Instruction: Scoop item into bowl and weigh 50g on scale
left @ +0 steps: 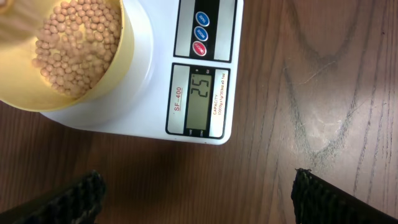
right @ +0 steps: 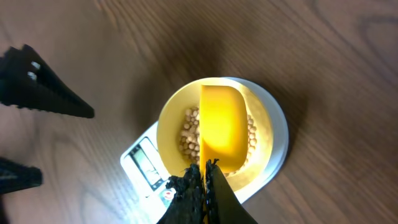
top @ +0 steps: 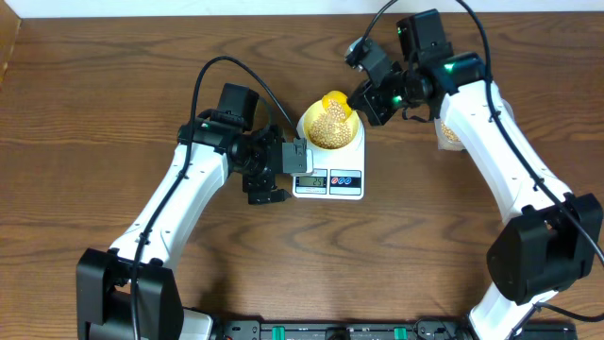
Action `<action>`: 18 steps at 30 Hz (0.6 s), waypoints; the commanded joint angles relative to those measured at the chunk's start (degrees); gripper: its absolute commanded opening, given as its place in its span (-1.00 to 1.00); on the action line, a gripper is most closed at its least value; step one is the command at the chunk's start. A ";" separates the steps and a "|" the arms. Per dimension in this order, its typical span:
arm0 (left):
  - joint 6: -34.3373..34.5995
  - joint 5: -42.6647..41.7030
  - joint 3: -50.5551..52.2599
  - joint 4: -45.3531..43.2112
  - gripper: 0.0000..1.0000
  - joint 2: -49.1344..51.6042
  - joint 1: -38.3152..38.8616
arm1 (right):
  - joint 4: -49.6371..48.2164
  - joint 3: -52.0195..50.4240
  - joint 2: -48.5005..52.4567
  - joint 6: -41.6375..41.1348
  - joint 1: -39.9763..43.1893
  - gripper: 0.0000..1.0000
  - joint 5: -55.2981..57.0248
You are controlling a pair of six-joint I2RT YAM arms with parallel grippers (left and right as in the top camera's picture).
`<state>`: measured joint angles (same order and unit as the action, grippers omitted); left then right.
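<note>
The bowl (left: 115,70) on the scale (left: 151,59) holds beans (left: 71,43), display (left: 200,99) reading 25, so roughly half remains; right gripper (right: 204,167) pinches the yellow scoop (right: 221,124), left gripper (left: 198,190) spread.

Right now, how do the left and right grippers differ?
The left gripper is wide open and empty; the right gripper is shut on the yellow scoop. The left one hangs over the table by the display; the right one holds the scoop above the bowl of beans. Shared: both face the scale.
</note>
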<state>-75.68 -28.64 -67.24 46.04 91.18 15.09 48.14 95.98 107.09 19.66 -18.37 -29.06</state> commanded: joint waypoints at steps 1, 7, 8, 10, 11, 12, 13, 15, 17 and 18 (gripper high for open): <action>-0.17 -1.33 0.15 0.13 0.95 -0.61 -0.28 | -0.57 0.35 -2.27 2.89 -1.33 -0.98 3.21; -0.17 -1.33 0.15 0.13 0.95 -0.61 -0.28 | -1.29 0.35 -4.61 5.70 -1.97 -0.98 3.26; -0.17 -1.33 0.15 0.13 0.95 -0.61 -0.28 | -1.29 0.35 -4.92 6.08 -1.99 -0.98 3.28; -0.17 -1.33 0.15 0.13 0.95 -0.61 -0.28 | -1.27 0.35 -5.42 6.19 -1.99 -0.98 3.28; -0.17 -1.36 0.15 0.13 0.95 -0.61 -0.28 | -1.22 0.35 -5.60 6.19 -1.99 -0.98 3.26; -0.17 -1.36 0.15 0.11 0.95 -0.61 -0.28 | -1.16 0.35 -5.62 6.19 -1.99 -0.98 3.23; -0.17 -1.33 0.15 0.13 0.95 -0.61 -0.28 | -1.07 0.35 -5.62 6.19 -1.99 -0.98 3.26; -0.17 -1.36 0.15 0.13 0.95 -0.61 -0.28 | -0.92 0.35 -5.62 6.84 -1.99 -0.98 3.23; -0.17 -1.33 0.15 0.13 0.95 -0.61 -0.28 | -0.81 0.35 -5.62 7.52 -2.03 -0.98 3.26; -0.17 -1.33 0.15 0.13 0.95 -0.61 -0.28 | -0.81 0.35 -5.62 7.89 -2.10 -0.98 3.26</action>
<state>-75.68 -28.64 -67.24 46.04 91.18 15.09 47.27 95.98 102.37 25.43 -19.99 -25.82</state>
